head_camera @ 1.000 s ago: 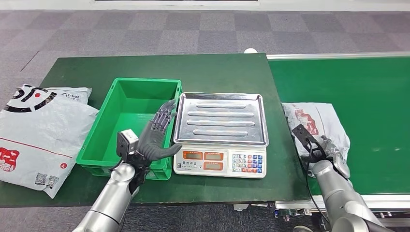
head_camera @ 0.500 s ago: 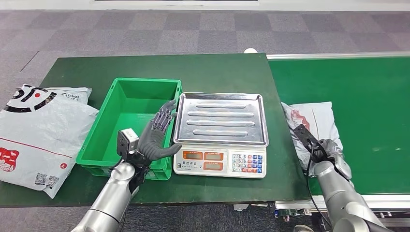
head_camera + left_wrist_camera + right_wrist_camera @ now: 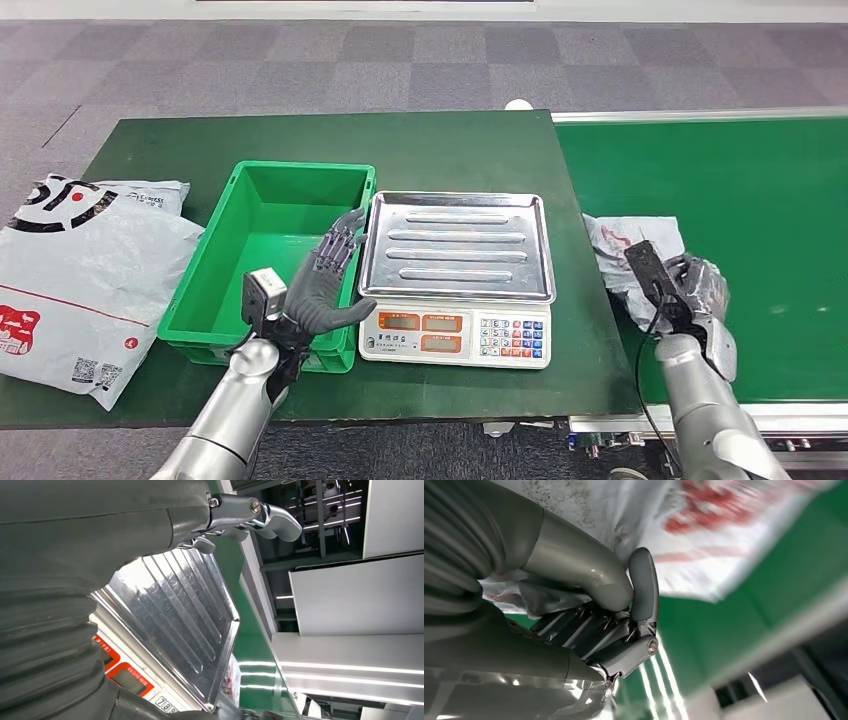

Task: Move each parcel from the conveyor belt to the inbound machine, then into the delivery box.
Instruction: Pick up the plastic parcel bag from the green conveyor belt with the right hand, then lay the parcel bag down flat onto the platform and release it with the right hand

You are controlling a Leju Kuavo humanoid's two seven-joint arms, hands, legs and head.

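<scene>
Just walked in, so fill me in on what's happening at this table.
The robot is sorting parcels. Its right hand grips a crumpled white parcel at the edge of the green conveyor belt, beside the scale. Its left hand hovers open between the empty green bin and the scale, whose steel tray holds nothing. Two large white parcels lie at the table's far left.

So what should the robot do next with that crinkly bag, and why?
Probably lift the parcel and carry it over to the scale's steel tray. The right hand grips the parcel at the belt's edge, and the tray lies bare beside it.
</scene>
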